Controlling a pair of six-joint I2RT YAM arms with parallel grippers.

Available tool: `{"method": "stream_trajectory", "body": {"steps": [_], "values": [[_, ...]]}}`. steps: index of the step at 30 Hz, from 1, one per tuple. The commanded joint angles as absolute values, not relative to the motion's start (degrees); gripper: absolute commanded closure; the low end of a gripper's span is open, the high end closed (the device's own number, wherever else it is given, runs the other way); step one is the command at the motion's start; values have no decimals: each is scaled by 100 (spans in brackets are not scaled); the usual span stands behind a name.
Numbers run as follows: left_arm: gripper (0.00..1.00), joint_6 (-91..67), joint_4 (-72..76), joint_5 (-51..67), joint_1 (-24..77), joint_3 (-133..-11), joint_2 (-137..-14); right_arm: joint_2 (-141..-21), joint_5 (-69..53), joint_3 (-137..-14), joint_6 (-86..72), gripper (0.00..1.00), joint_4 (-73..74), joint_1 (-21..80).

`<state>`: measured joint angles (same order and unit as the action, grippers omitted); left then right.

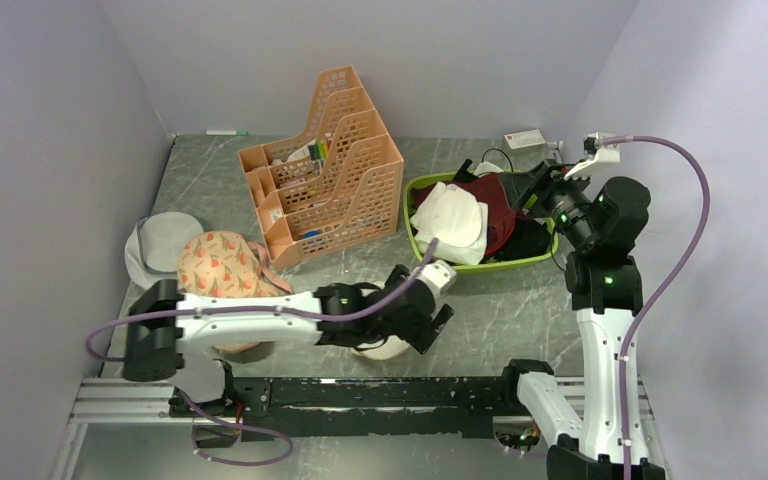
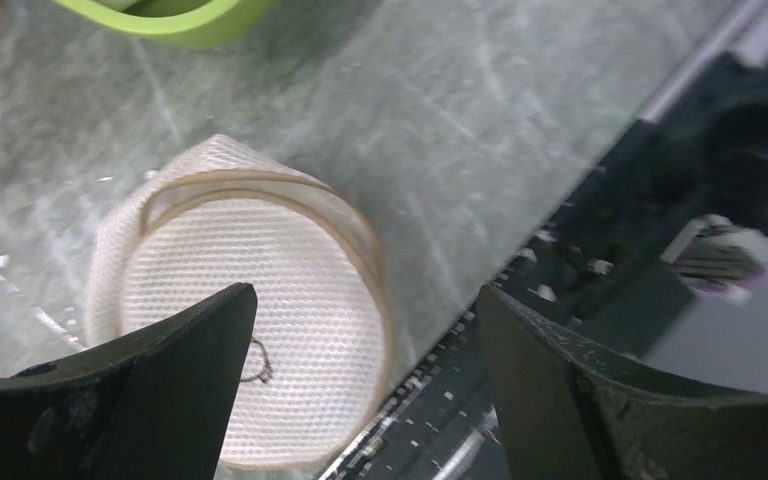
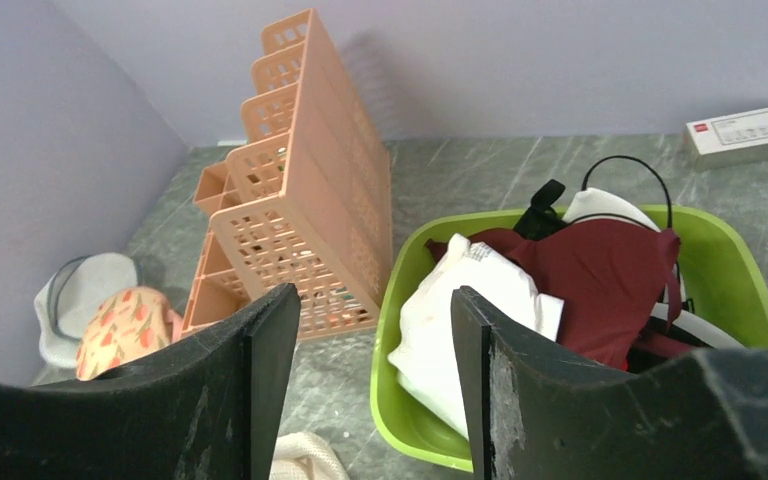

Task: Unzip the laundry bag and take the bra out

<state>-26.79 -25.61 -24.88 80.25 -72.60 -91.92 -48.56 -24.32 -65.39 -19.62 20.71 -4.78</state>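
The laundry bag [image 1: 385, 348] lies at the table's near edge, a round white mesh drum with beige trim. In the left wrist view its face [image 2: 280, 300] shows a small black mark beside my left finger; its zip is not visible. My left gripper [image 1: 422, 325] [image 2: 365, 293] hangs open and empty just above the bag's right edge. A dark maroon garment with a strap, the bra by its look [image 1: 500, 215] [image 3: 600, 275], lies on top in the green basket [image 1: 480, 264] [image 3: 415, 420]. My right gripper [image 1: 538, 190] [image 3: 375, 295] is open and empty above the basket.
An orange file organiser [image 1: 325, 170] stands at the back centre. A peach floral pouch [image 1: 222, 265] and a greyish round flat bag [image 1: 160, 240] lie left. A white packet [image 1: 450, 220] and black garments share the basket. A white box [image 1: 525, 138] sits at the back. The black rail [image 1: 360, 395] runs just in front of the bag.
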Motion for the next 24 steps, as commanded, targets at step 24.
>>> {"method": "stream_trajectory", "body": {"steps": [24], "values": [[10, -4606, 2951, 2304, 5167, -3360, -9018, -5630, -3058, -7069, -2195, 20, 2669, 1902]]}}
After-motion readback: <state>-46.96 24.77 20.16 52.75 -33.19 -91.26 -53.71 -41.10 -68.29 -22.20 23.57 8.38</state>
